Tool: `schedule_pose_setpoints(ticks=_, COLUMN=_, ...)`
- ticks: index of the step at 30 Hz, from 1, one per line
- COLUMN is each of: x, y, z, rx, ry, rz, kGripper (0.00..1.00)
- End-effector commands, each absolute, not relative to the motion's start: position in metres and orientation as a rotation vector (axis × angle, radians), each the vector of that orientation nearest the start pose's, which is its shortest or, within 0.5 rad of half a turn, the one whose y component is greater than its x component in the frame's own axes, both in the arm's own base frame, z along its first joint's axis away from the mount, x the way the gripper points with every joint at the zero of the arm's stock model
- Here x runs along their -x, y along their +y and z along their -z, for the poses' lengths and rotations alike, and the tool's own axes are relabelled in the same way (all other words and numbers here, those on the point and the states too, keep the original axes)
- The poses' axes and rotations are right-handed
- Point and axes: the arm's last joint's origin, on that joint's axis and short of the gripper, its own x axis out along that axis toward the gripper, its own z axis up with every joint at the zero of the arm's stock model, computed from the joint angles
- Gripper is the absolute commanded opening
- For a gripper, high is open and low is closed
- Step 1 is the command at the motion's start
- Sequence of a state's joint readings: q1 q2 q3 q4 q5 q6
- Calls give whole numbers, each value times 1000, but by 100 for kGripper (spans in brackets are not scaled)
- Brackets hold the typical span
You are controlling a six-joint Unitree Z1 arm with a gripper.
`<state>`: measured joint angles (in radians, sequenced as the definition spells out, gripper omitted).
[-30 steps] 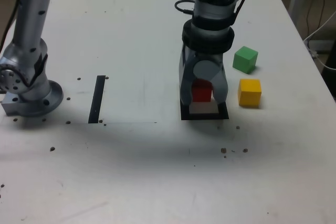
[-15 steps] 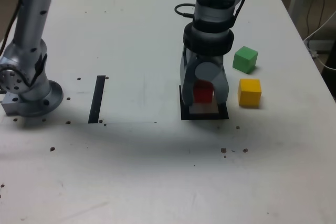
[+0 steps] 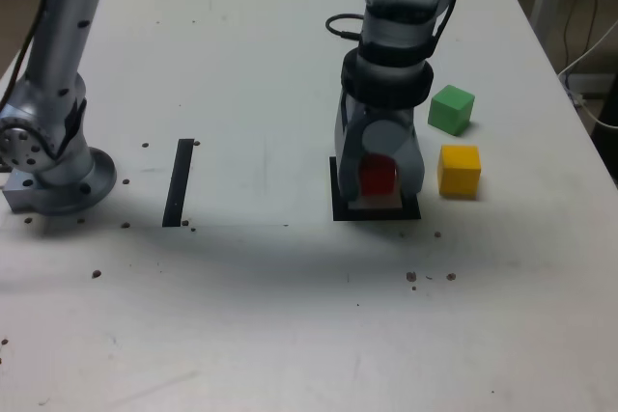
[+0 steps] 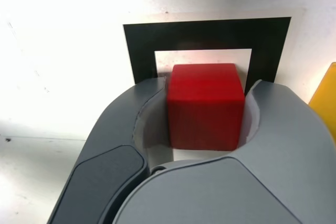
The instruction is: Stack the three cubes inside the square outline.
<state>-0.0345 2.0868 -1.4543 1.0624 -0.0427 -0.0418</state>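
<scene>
**Red block set at the square, and a clean release is wanted**

Nearest, the front bar of the black square (image 3: 377, 214) is seen on the worktop (image 3: 241, 315). Just behind it, the red block (image 3: 378, 178) is framed by the jaws, upright within the outline, its base partly hidden. Whether it is being gripped or has just been let go cannot be told: a jaw stands at either side, very close to its faces.

The step in hand is judged to be the release. Both sides should be freed evenly, and the wrist kept from twisting, so that the block is not dragged off centre. Only then should a straight lift be made, slowly, until its top is cleared.

Farther back, the yellow block (image 3: 459, 171) is left waiting beside the outline, and beyond it the green one (image 3: 451, 110), turned at an angle. Neither has been stacked.
</scene>
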Motion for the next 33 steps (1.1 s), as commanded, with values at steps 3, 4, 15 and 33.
schedule_pose_setpoints(ticks=3, x=-360, y=-12, z=-207, rx=46, ry=1702, rz=0, kGripper=99)
schedule_pose_setpoints(ticks=4, x=-358, y=-11, z=-209, rx=48, ry=1700, rz=-8, kGripper=99)
schedule_pose_setpoints(ticks=15, x=-331, y=-3, z=-260, rx=-5, ry=1589, rz=-177, kGripper=100)
schedule_pose_setpoints(ticks=33, x=-411, y=-9, z=-283, rx=-187, ry=1505, rz=-53, kGripper=99)
